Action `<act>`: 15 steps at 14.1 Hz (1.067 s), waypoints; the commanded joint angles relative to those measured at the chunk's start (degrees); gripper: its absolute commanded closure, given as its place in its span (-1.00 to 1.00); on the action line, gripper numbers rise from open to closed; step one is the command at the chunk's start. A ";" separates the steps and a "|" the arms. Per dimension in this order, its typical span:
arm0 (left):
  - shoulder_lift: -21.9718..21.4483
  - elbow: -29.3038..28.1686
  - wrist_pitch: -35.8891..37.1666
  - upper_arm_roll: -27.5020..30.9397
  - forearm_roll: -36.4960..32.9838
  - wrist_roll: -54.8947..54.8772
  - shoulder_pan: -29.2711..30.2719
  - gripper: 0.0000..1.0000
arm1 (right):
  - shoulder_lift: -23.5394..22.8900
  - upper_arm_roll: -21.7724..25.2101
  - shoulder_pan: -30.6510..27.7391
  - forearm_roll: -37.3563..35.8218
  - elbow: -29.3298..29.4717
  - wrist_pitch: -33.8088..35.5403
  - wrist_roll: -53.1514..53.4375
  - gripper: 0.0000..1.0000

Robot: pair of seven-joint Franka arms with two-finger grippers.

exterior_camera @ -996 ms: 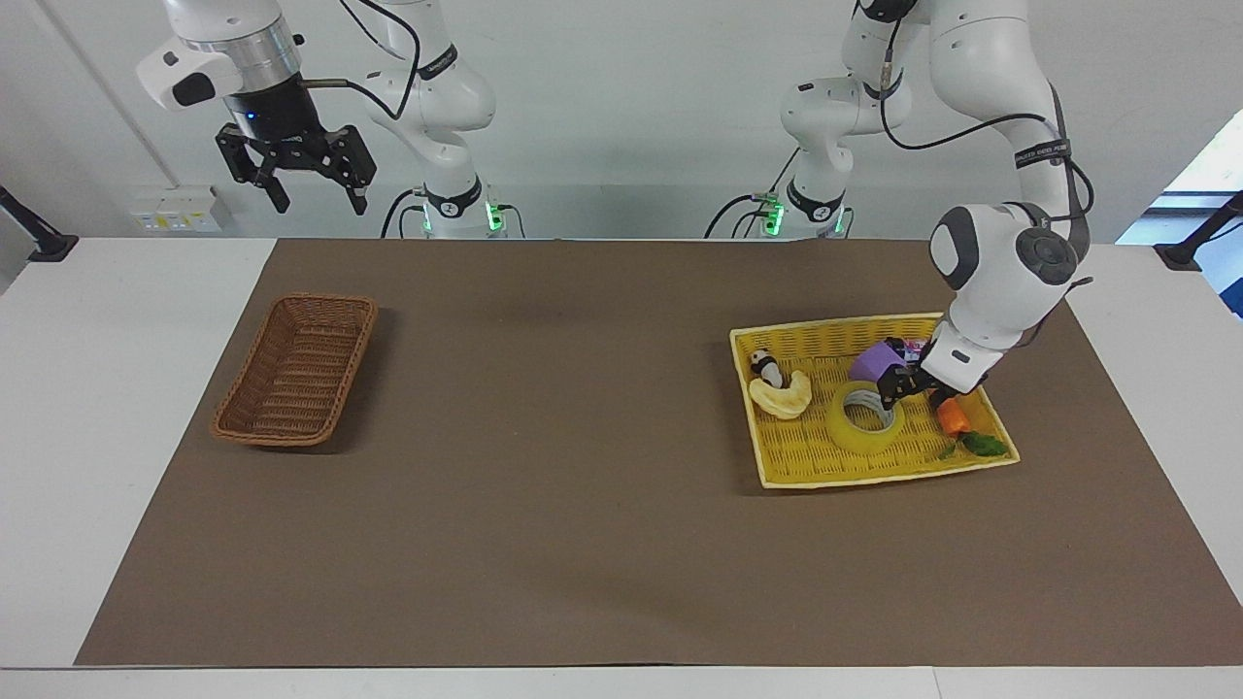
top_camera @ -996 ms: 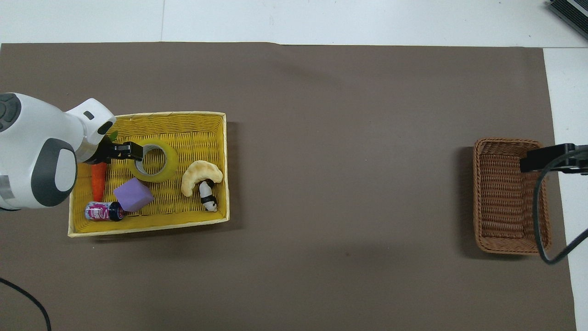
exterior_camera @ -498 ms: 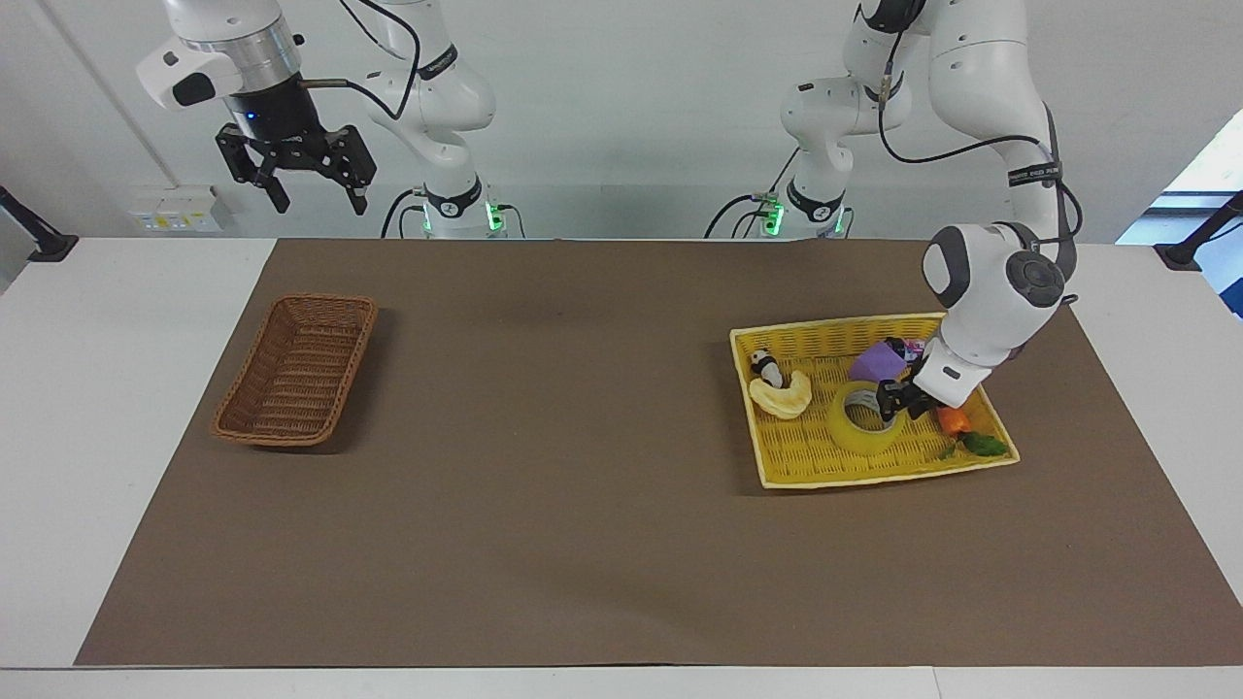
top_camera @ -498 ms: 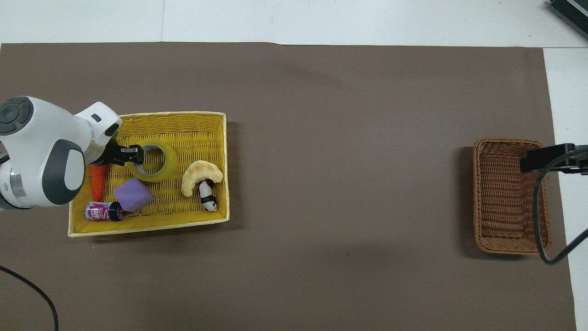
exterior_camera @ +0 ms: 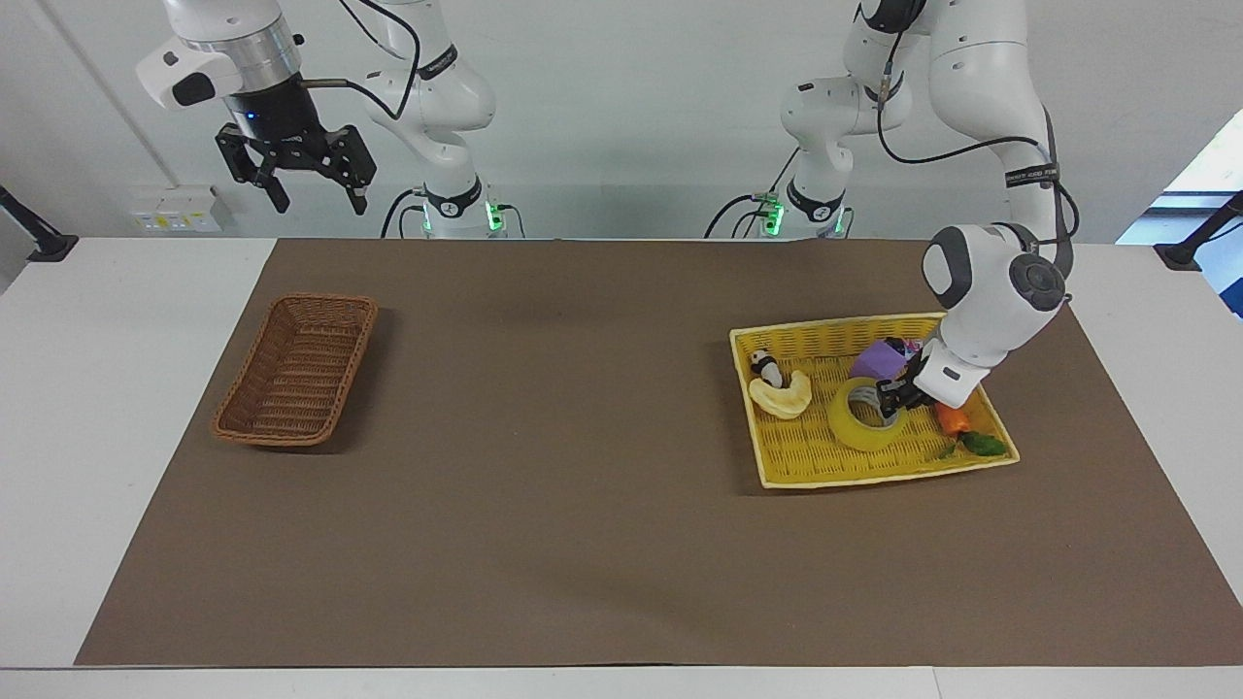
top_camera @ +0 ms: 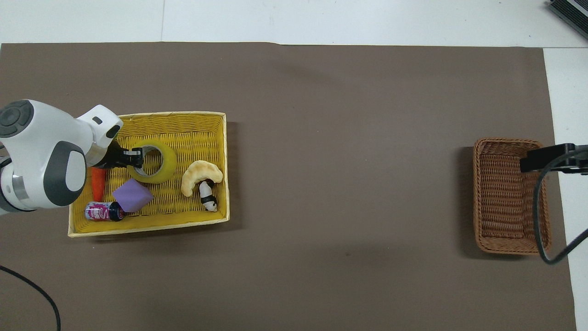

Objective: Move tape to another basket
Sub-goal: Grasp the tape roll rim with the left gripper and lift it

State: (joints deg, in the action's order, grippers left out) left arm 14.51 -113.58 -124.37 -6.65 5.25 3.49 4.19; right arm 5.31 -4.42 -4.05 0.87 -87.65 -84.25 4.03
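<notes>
The tape [exterior_camera: 856,425], a yellow roll with a pale core, sits in the yellow tray-basket [exterior_camera: 874,477], tilted with one side raised. My left gripper [exterior_camera: 890,399] reaches down into the tray and is shut on the roll's wall, one finger inside the core. In the overhead view the left gripper [top_camera: 135,157] holds the tape [top_camera: 168,160] at the edge toward the left arm's end. The brown wicker basket [exterior_camera: 296,369] stands empty at the right arm's end and also shows in the overhead view [top_camera: 507,195]. My right gripper [exterior_camera: 313,197] waits open, high over the table edge near that basket.
In the yellow tray [top_camera: 147,228] also lie a purple block [top_camera: 132,195], a carrot [top_camera: 97,182], a small can [top_camera: 103,212], a pale curved toy [top_camera: 200,173] and a panda figure [top_camera: 207,196]. A brown mat [exterior_camera: 544,466] covers the table between the baskets.
My left gripper has moved down and closed on the tape's wall. The roll has tipped up on the gripper's side. The right arm has not moved.
</notes>
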 commanded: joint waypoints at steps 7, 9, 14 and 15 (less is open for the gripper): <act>-0.54 11.35 12.56 -0.12 0.90 1.79 0.73 1.00 | 0.05 -0.24 -0.60 0.88 0.64 1.20 -1.31 -1.00; -0.80 12.07 13.27 -0.12 0.90 1.87 0.91 1.00 | -0.04 -0.24 -0.60 0.88 0.64 1.20 -1.31 -1.00; -0.80 12.07 13.10 -0.12 0.64 1.88 0.83 1.00 | 0.05 -0.24 -0.60 0.88 0.64 1.20 -1.31 -1.00; -0.80 12.15 13.18 -0.12 0.64 1.96 0.48 1.00 | 0.05 -0.24 -0.60 0.88 0.64 1.20 -1.31 -1.00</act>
State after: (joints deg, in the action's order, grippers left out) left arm 14.20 -102.15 -112.76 -6.38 5.63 4.83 4.29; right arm 5.31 -4.42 -4.05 0.87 -87.65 -84.25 4.03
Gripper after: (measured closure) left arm 0.780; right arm 0.000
